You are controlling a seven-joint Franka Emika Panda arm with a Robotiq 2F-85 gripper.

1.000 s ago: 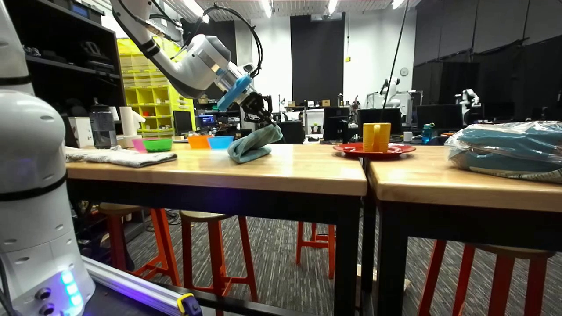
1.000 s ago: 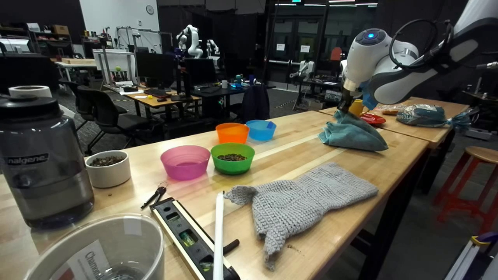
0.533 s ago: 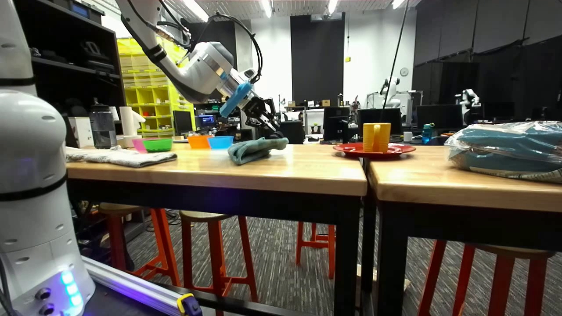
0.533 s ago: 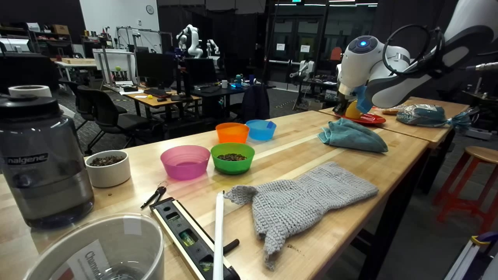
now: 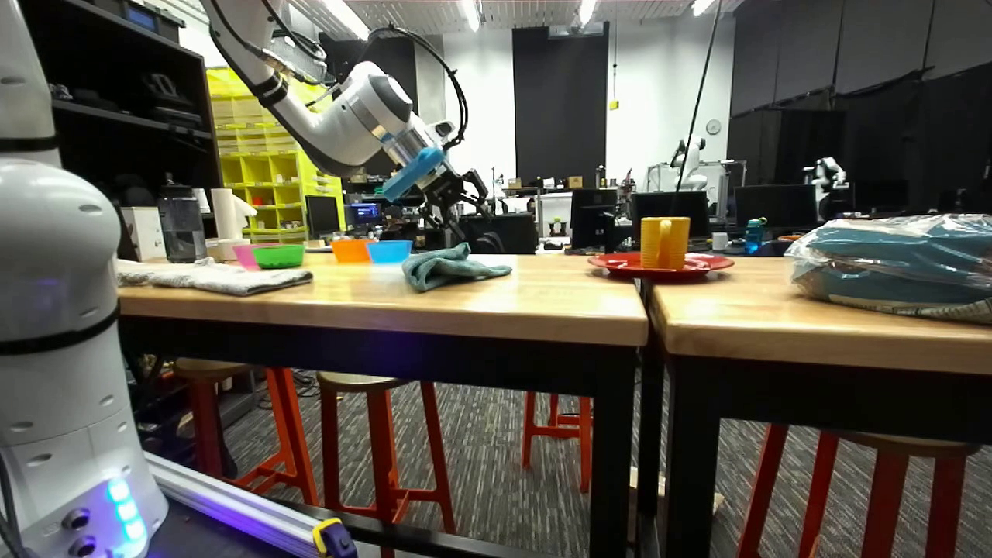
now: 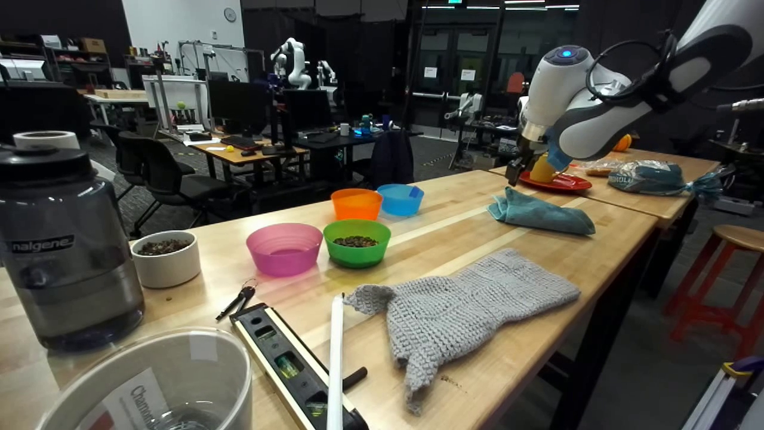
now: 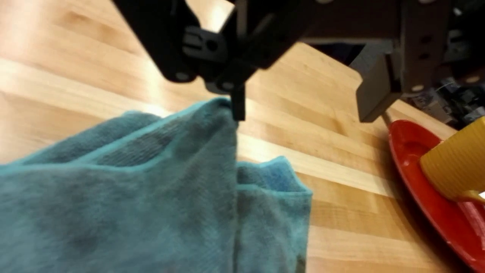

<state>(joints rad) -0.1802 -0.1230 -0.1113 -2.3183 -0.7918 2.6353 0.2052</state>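
Lying on the glossy tabletop (image 6: pixel 444 218), close below the fingers (image 7: pixel 373 93): folded teal cloth (image 6: pixel 540 214). Runs lengthwise from left to right in an exterior view, slanting slightly toward the camera and ending blunt near the right-hand edge of the wood. Points one small corner upward at the left end, right under the fingers. In the wrist view, spreads broad across the lower left and rises to a peak beside one fingertip; cannot tell whether touching or merely close. As for the fingers, wide apart, with wood grain visible through the gap. Looks plush and soft, creased in layers, with brighter teal binding along the edges; slightly blurred up close. Beneath, blond wood in laminated strips. Beyond the cloth, at the gap before a second tabletop: round red plate (image 5: pixel 608 266), shiny, bearing an upright yellow mug (image 5: pixel 664 242) with ribbed sides. Farther along, blue-teal package (image 5: pixel 899 267) in crinkled clear plastic. Nearer the camera in an exterior view, chunky grey knit cloth (image 6: pixel 471 301), sprawled between the teal cloth and a black spirit level (image 6: pixel 292 367). To the left, smooth orange bowl (image 6: pixel 356 209), blue bowl (image 6: pixel 399 206), pink bowl (image 6: pixel 285 263) and green bowl (image 6: pixel 356 258).
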